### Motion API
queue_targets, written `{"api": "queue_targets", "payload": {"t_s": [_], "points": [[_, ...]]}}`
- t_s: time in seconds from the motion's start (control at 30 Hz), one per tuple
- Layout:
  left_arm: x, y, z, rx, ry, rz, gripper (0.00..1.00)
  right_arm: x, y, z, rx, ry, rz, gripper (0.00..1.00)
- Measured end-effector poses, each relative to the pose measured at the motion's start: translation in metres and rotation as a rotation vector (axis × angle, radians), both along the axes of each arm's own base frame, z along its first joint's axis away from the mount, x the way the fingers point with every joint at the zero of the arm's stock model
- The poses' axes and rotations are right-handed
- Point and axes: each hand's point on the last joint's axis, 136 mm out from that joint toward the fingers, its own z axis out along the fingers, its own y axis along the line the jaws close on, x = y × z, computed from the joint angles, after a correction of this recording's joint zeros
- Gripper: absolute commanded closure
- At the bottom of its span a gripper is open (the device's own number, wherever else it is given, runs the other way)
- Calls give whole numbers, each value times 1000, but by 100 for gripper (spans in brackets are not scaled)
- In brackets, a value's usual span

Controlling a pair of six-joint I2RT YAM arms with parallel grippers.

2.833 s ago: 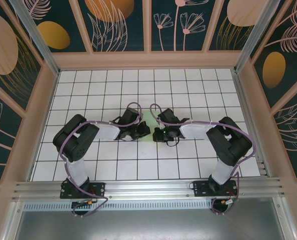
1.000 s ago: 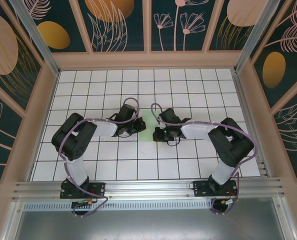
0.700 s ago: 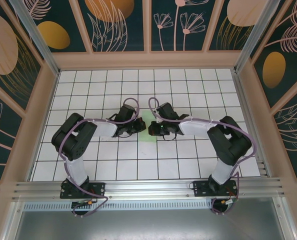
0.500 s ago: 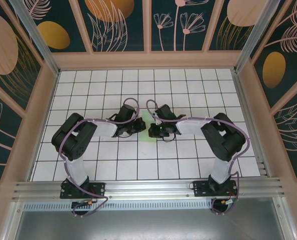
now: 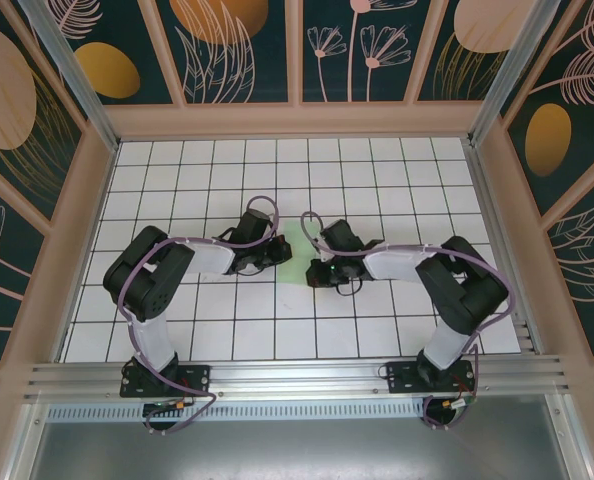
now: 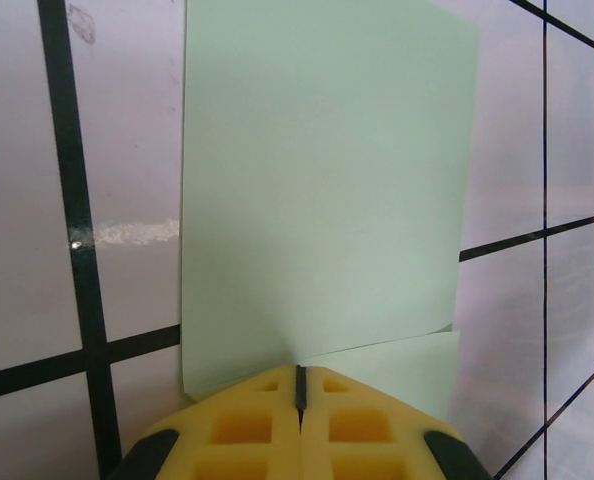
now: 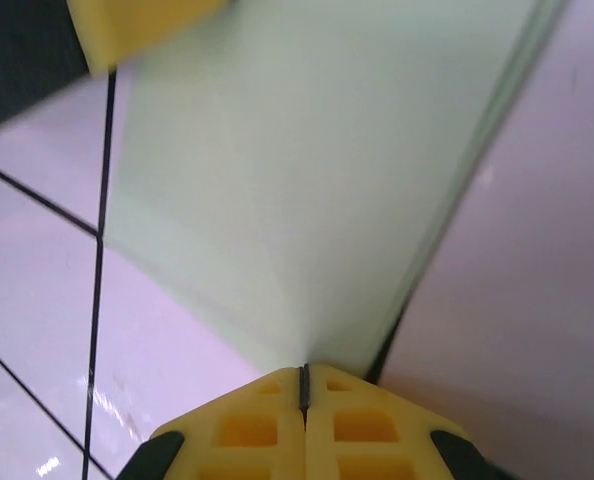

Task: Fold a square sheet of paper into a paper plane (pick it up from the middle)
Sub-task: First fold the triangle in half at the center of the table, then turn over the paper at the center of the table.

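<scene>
Lying flat, the paper (image 6: pixel 317 180) sits between left hand (image 6: pixel 299 385) and right hand (image 7: pixel 304 385).

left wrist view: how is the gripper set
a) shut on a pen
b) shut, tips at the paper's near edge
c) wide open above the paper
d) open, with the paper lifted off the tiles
b: the left gripper is closed to a thin dark slit, with its yellow tips at the near edge of the paper.
</scene>
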Motion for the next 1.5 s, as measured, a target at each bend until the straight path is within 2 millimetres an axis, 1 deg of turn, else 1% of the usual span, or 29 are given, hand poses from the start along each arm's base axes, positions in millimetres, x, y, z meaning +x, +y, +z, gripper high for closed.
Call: {"api": "queue_targets", "payload": {"t_s": [0.13, 0.2, 0.23, 0.27, 0.3, 0.4, 0.5, 0.53, 0.63, 0.7, 0.77, 0.83, 0.97, 1.13, 1.2, 1.3, 1.33, 1.4, 1.5], "points": [[0, 0, 0, -1, 0, -1, 95, -14, -11, 1, -16, 25, 1, 99], [0, -1, 1, -3, 0, -3, 89, -13, -14, 5, -21, 20, -12, 98], [0, -2, 2, -6, 1, -7, 85, -10, -14, 10, -14, 7, -25, 97], [0, -3, 2, -8, 1, -11, 82, -6, -15, 15, -8, -9, -41, 95], [0, -4, 4, -14, 2, -19, 79, 0, -17, 23, 6, -29, -67, 91], [3, -9, 11, -29, -5, -30, 70, 27, -23, 42, 48, -82, -162, 83], [6, -11, 28, -50, -31, -28, 66, 55, -29, 53, 77, -117, -246, 79], [8, -11, 36, -57, -45, -23, 65, 63, -30, 53, 83, -122, -267, 78], [13, -9, 59, -71, -96, 5, 64, 77, -26, 50, 90, -123, -286, 78], [13, -4, 69, -75, -119, 27, 64, 83, -21, 46, 91, -119, -283, 76], [9, 0, 72, -79, -122, 40, 64, 86, -17, 43, 95, -110, -276, 75], [5, 3, 68, -78, -109, 49, 64, 88, -13, 39, 97, -96, -268, 73], [-7, 9, 51, -69, -51, 60, 64, 93, -8, 28, 87, -72, -259, 72], [-9, 8, 44, -78, -26, 68, 64, 89, -7, 16, 77, -38, -250, 72], [-9, 7, 41, -82, -15, 68, 64, 89, -6, 14, 77, -32, -244, 76], [-9, 6, 40, -90, -4, 70, 64, 88, -5, 13, 80, -28, -237, 86], [-9, 5, 39, -93, -4, 69, 64, 88, -5, 13, 80, -28, -237, 88], [-9, 4, 35, -94, 8, 70, 64, 88, -5, 13, 80, -28, -237, 91], [-12, 4, 28, -92, 33, 68, 63, 88, -5, 13, 80, -28, -237, 93]]}}
